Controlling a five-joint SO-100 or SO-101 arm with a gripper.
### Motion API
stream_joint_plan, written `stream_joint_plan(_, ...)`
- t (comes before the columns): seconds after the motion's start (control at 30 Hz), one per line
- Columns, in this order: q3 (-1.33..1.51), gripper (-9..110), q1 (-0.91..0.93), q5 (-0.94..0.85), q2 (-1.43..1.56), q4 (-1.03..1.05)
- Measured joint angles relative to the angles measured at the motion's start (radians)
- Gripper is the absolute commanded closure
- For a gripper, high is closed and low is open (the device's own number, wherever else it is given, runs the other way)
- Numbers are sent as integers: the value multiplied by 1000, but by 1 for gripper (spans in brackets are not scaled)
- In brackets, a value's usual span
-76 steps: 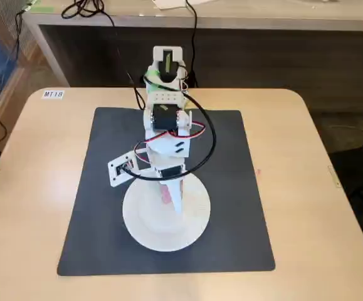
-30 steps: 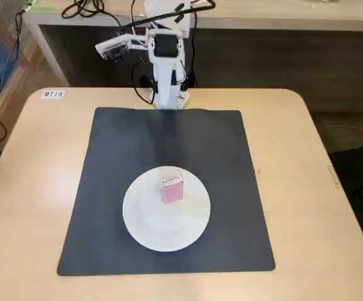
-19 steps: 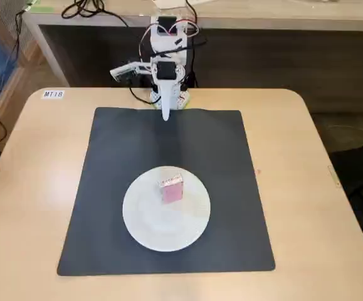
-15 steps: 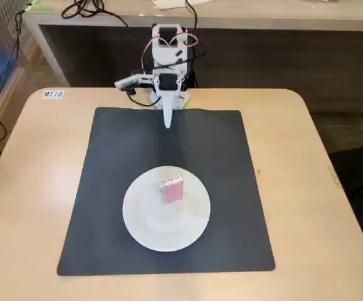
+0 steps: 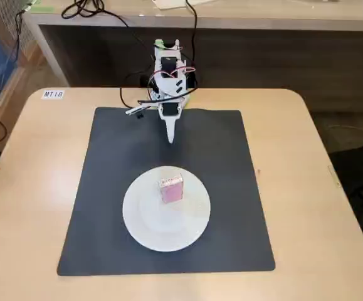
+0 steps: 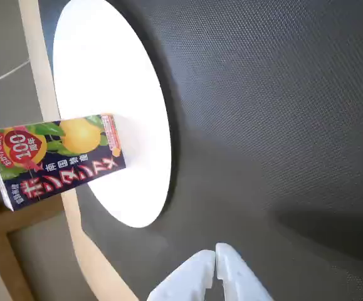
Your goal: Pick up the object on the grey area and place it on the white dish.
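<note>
1. Mat (image 6: 281,106): dark grey, matt, with a fine woven, cloth-like grain in the wrist view.
2. Plate (image 5: 150,222): white, smooth, slightly glossy.
3. Box (image 6: 56,160): printed paper carton, smooth, with a faint sheen.
4. Gripper (image 6: 214,258): white plastic, smooth.
5. Tabletop (image 5: 31,163): light wood finish, smooth and matt.

Small pink box (image 5: 171,189) upright on round white plate (image 5: 145,222); plate on dark grey mat (image 5: 231,188), near its front edge
</note>
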Motion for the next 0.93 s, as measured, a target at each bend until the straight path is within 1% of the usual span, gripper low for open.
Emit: stream_joint_plan(0.93,17,101,-18,-21,0,-6)
